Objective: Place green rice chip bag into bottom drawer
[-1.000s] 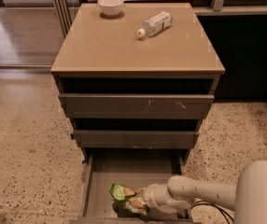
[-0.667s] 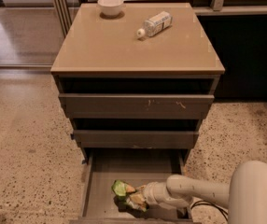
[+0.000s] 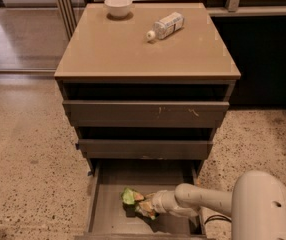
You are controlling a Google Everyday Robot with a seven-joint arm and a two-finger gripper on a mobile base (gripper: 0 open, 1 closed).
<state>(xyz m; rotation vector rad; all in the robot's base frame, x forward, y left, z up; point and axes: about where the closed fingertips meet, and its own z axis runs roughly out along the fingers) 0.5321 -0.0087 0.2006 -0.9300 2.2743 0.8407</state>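
The green rice chip bag (image 3: pixel 130 196), crumpled green foil with orange and white patches, hangs in my gripper just above the floor of the bottom drawer (image 3: pixel 112 219), which is pulled out. My gripper (image 3: pixel 146 207) reaches in from the right at the end of the white arm and is at the bag's right end, low in the drawer. The bag's right part is covered by the gripper.
A white plastic bottle (image 3: pixel 166 26) lies on its side on the cabinet top (image 3: pixel 133 54). A small white bowl (image 3: pixel 118 6) stands at the back left. The scratched top drawer (image 3: pixel 146 113) and middle drawer (image 3: pixel 146 148) sit slightly pulled out. Speckled floor surrounds the cabinet.
The arm and bag have shifted slightly left and deeper in the drawer; the bag is still held just above the drawer floor.
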